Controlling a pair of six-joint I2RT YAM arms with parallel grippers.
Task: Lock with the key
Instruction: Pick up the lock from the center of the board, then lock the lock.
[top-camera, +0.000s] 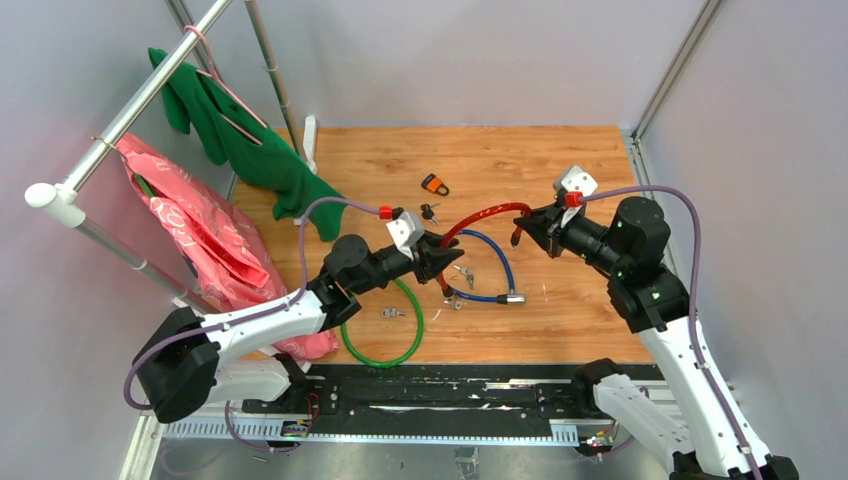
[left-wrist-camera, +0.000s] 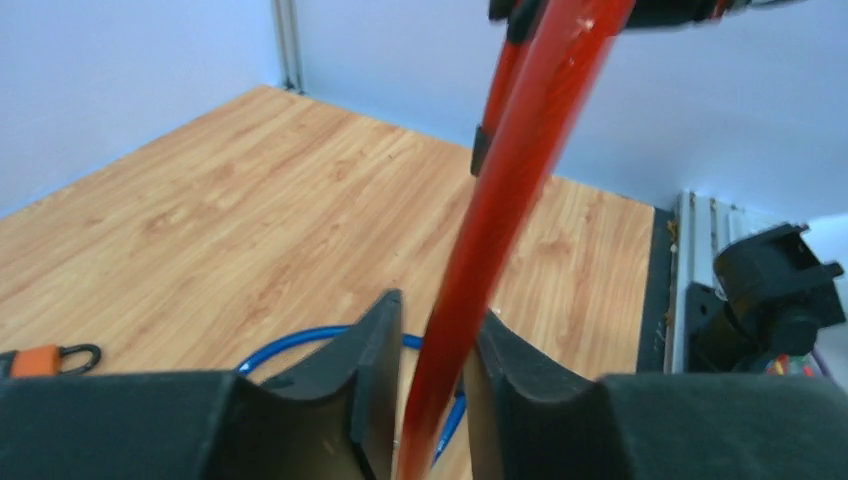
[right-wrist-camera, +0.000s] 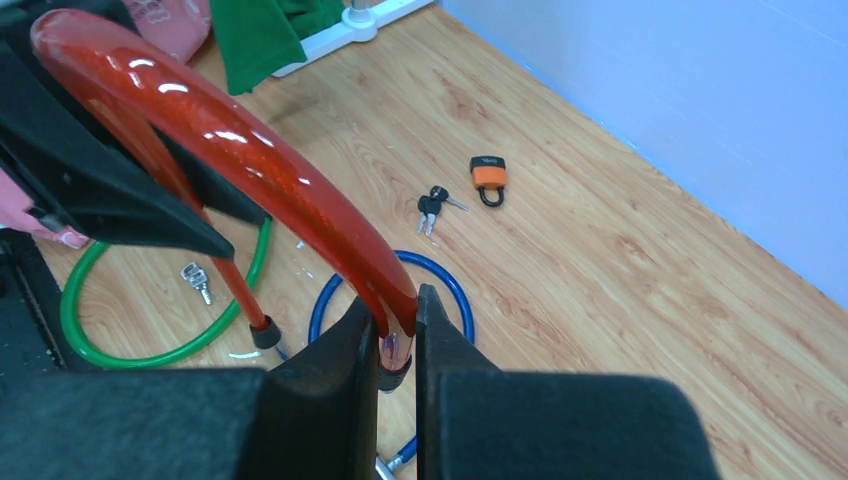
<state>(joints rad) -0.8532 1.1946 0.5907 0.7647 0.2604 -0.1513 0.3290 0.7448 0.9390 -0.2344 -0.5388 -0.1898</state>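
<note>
The red plastic-coated cable lock (top-camera: 485, 210) is off the table, arched in the air between the two arms above the middle of the wooden tabletop (top-camera: 580, 320). The right gripper (top-camera: 525, 228) has its fingers pressed tight on the cable close to one end, with a dark end piece showing just below the pads in the right wrist view. The left gripper (top-camera: 440, 258) has the cable running up between its fingers. They stand narrow, one pad against the red sheath and a thin slit showing on the other side, so I cannot tell whether it truly pinches. Below the left gripper the cable's other end, a black ferrule (right-wrist-camera: 263, 335), hangs down toward the wood. Directly under the arch lies a blue coiled cable lock (top-camera: 505, 260) with a silver head, and small silver keys (top-camera: 465, 272) lie beside it. Nearer the left arm lies a green cable loop (top-camera: 400, 345), with another small bunch of silver keys (top-camera: 392, 313) inside it. Farther back are a pair of black-headed keys (top-camera: 430, 211), and beyond them an orange padlock with a black shackle (top-camera: 435, 185). At the far left, a white clothes rail (top-camera: 130, 110) carries a green garment (top-camera: 250, 150) and a pink bag (top-camera: 195, 225).
</note>
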